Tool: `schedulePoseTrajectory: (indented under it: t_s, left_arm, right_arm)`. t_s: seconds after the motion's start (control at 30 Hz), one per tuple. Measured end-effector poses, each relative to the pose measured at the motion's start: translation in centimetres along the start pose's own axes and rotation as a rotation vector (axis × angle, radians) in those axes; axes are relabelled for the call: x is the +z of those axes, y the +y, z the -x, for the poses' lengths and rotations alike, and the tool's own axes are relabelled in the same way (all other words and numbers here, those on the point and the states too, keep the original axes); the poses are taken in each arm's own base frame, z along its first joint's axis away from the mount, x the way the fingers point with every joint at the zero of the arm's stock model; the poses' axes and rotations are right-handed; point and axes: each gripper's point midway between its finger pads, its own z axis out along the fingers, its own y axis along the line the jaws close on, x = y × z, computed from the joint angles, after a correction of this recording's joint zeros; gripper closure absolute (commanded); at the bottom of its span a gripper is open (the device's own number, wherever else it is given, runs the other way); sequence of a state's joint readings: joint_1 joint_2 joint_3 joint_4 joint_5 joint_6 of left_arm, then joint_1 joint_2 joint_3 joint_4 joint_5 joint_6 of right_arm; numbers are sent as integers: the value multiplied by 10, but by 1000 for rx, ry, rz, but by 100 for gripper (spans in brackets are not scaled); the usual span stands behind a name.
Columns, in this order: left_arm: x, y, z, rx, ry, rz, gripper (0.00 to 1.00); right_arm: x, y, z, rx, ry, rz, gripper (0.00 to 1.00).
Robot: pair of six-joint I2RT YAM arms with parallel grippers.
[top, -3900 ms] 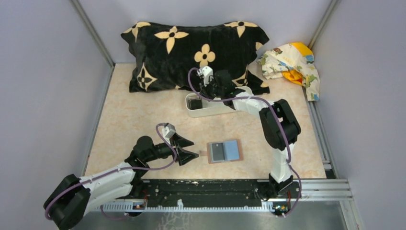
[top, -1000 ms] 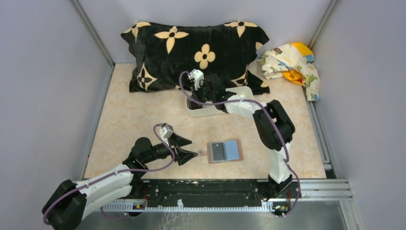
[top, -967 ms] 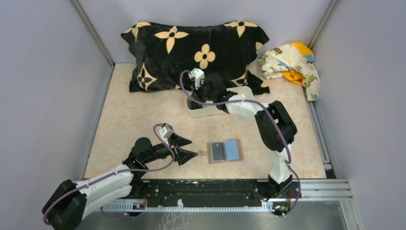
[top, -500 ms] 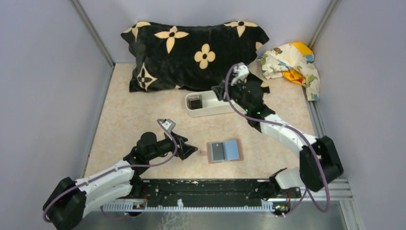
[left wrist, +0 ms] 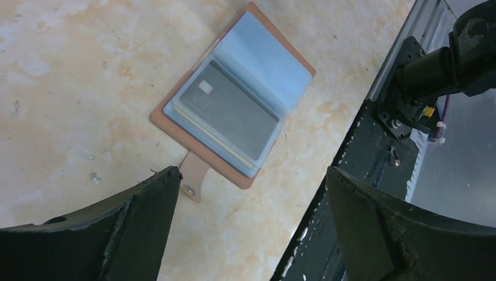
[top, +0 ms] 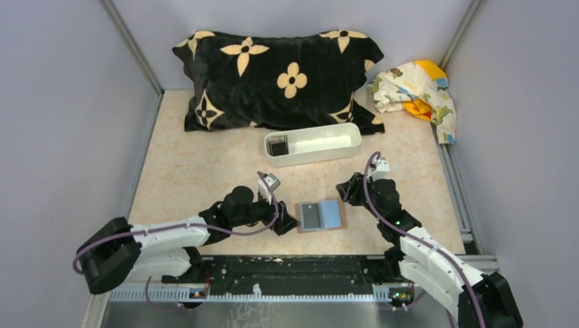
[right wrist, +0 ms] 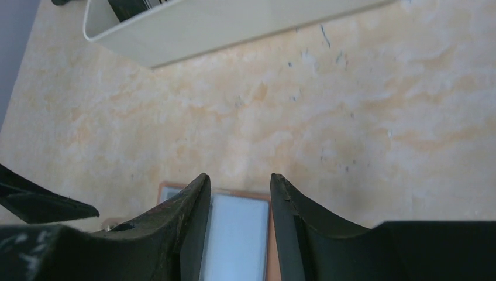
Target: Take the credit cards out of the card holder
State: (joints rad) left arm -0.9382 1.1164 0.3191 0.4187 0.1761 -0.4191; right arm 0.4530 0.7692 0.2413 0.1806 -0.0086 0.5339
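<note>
Top ext.: card holder point(top: 321, 216) lies open on table point(top: 205, 171), betw. left gripper point(top: 288, 225) and right gripper point(top: 343, 193).
L wrist: jaws spread wide, empty; grey credit card point(left wrist: 228, 112) sits in card holder.
R wrist: jaws slightly apart, empty, over card holder's blue page.

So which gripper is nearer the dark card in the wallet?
Left. The left gripper is open just left of the wallet, beside the card; the right gripper is at the wallet's far right corner, past the blue page.
</note>
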Motion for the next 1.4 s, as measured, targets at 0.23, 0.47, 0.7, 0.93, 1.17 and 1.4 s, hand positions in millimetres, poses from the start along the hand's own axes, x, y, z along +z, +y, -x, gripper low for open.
schedulePoseTrajectory:
  t_s: [0.23,0.47,0.7,0.93,1.17,1.4]
  left_arm:
    - [17,-5,-10,-50,28,-23,0]
    - [30,-8,-20,-105,61,-40,1]
    - [35,-8,-24,-145,76,-41,1]
    - [29,-10,-16,-165,61,-23,1]
    - [17,-10,0,-171,12,6,6]
    - [-5,-7,14,-163,-87,34,17]
  right_arm:
    - [-17,-8,-66,47,148,-42,58]
    - [-18,-23,-94,92,208,-107,58]
    - [-12,-14,-98,104,211,-84,58]
    - [-15,12,-116,80,250,-16,58]
    - [-19,20,-119,84,249,-15,60]
    - [-26,8,-94,25,190,-113,59]
